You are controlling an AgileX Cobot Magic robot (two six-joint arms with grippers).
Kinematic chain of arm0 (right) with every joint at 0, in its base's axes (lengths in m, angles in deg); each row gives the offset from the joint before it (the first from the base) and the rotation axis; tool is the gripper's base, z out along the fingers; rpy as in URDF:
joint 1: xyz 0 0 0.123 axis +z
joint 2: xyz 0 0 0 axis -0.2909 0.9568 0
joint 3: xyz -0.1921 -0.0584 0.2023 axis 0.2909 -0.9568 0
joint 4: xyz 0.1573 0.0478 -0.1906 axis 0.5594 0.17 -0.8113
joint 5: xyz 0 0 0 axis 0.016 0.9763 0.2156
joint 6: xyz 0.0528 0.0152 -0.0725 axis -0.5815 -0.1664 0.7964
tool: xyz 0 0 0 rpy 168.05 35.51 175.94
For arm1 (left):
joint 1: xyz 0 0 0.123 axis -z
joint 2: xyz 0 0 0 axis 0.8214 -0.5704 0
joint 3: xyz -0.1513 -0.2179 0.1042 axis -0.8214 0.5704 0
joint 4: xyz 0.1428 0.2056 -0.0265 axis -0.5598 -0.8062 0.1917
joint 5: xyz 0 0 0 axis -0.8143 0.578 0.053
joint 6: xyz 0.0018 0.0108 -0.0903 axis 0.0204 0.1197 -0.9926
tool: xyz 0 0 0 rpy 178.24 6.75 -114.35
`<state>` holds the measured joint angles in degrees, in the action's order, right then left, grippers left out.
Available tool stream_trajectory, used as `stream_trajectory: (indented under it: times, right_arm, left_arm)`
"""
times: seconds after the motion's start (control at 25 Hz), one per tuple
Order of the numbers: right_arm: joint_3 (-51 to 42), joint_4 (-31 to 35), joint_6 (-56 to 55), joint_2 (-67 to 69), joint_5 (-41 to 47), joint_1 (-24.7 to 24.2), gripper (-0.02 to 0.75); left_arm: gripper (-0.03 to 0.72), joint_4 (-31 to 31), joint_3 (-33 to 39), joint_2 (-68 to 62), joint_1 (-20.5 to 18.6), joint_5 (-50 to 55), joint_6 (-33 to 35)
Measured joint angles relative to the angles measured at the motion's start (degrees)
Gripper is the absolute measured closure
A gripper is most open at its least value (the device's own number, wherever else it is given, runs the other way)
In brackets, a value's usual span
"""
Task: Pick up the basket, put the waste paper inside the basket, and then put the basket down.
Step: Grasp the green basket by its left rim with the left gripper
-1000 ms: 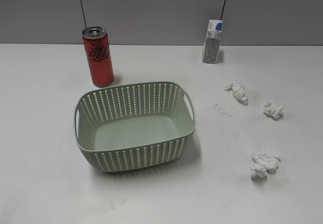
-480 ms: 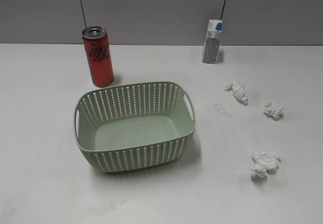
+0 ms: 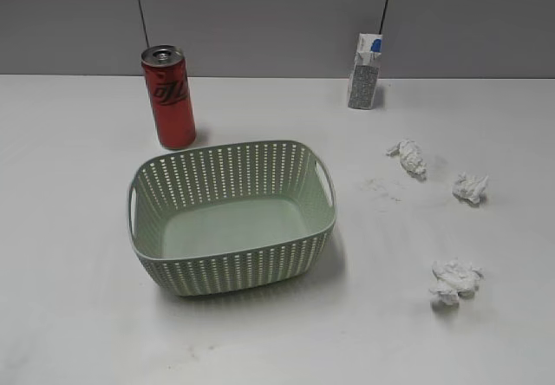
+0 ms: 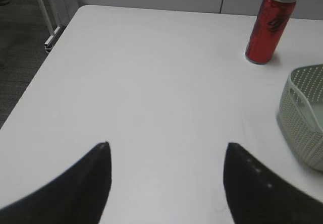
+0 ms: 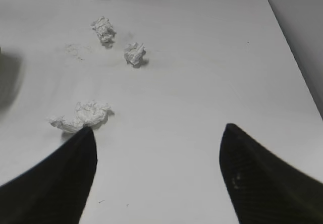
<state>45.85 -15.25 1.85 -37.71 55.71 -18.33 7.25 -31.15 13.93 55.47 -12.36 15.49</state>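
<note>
Nearest waste paper (image 3: 454, 283) wad not shifted, shape unchanged

Sage-green slotted basket (image 3: 231, 218) is set upright and empty mid-counter. Three crumpled white waste paper wads (image 3: 454, 282) are scattered apart from it, toward the counter's right edge.

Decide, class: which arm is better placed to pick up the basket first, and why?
Left. The left gripper, jaws open, has the basket in its wrist view just to its right. The right gripper faces the waste paper, with no basket in sight.
</note>
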Motion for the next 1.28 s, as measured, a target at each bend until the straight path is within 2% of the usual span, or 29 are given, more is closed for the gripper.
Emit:
stream_trajectory:
  times: [0.72, 1.2, 1.28]
  right_arm:
    - [0.0, -0.04, 0.0, 0.0, 0.0, 0.0, 0.165]
    - [0.0, -0.04, 0.0, 0.0, 0.0, 0.0, 0.166]
    - [0.0, -0.04, 0.0, 0.0, 0.0, 0.0, 0.166]
  left_arm:
    - [0.206, 0.0, 0.0, 0.0, 0.0, 0.0, 0.0]
    - [0.204, -0.01, 0.0, 0.0, 0.0, 0.0, 0.0]
    - [0.174, 0.21, 0.0, 0.0, 0.0, -0.35, 0.0]
